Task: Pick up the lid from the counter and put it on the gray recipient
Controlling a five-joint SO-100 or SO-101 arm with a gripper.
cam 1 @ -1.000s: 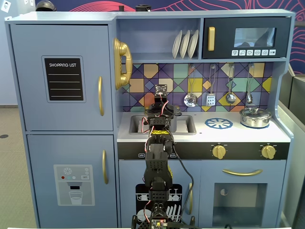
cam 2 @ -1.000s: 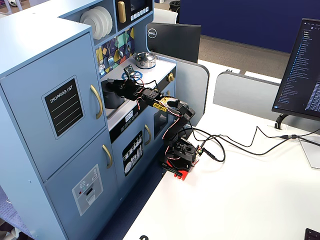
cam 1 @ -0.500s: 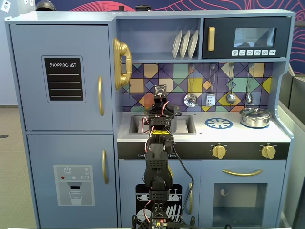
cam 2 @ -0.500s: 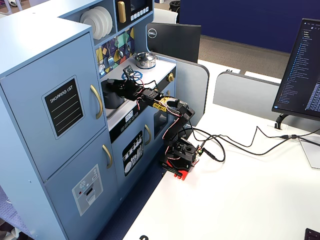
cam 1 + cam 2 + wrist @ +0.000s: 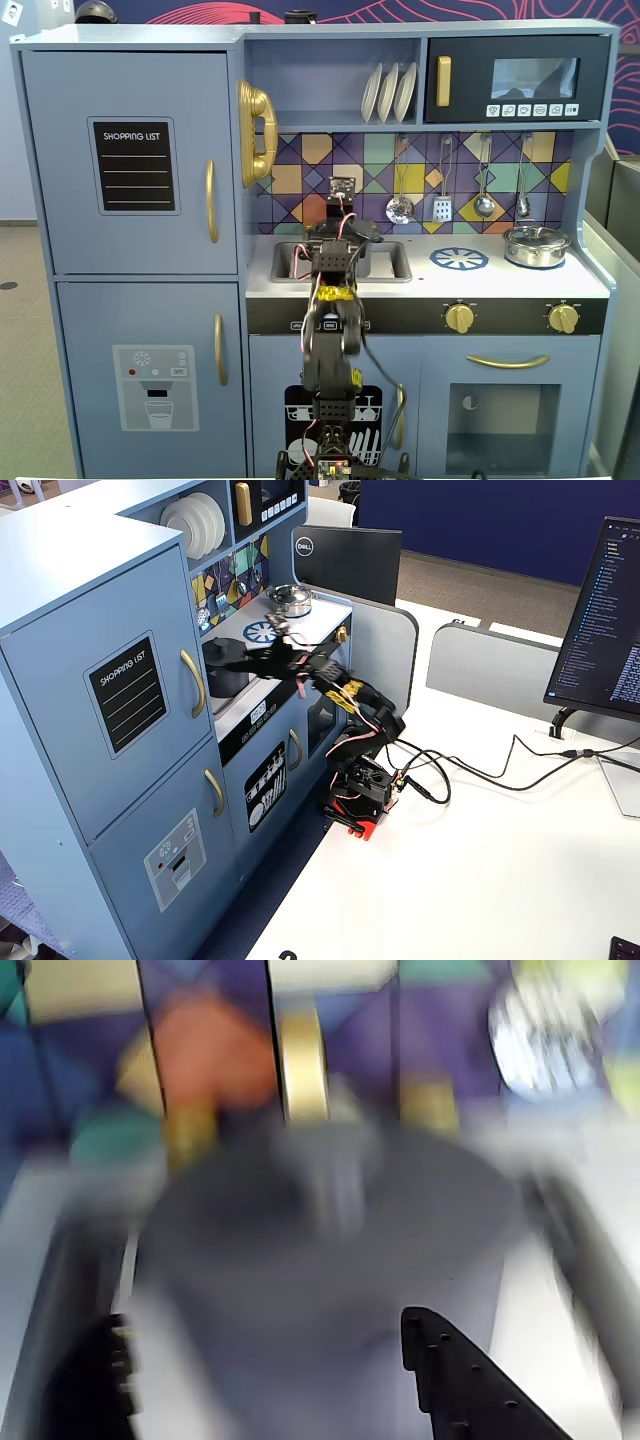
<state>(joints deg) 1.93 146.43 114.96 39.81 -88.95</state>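
The wrist view is blurred by motion. The gray recipient [image 5: 330, 1290] fills its middle, standing in the sink in front of the gold faucet [image 5: 303, 1065]. A flat dark-gray lid [image 5: 400, 1195] with a small knob seems to lie on top of it. My gripper [image 5: 262, 1318] is open, with one dark finger low at each side of the pot and nothing between them. In a fixed view the pot [image 5: 221, 678] stands on the counter's left part and my gripper [image 5: 243, 662] reaches it from the right. In the front fixed view my arm hides the pot.
A shiny silver pot with its own lid [image 5: 536, 245] stands on the right burner, also seen from the side [image 5: 290, 600]. The sink rim [image 5: 400, 272], the blue burner mark [image 5: 459, 259] and hanging utensils [image 5: 400, 208] are close by. The fridge wall [image 5: 120, 680] stands left.
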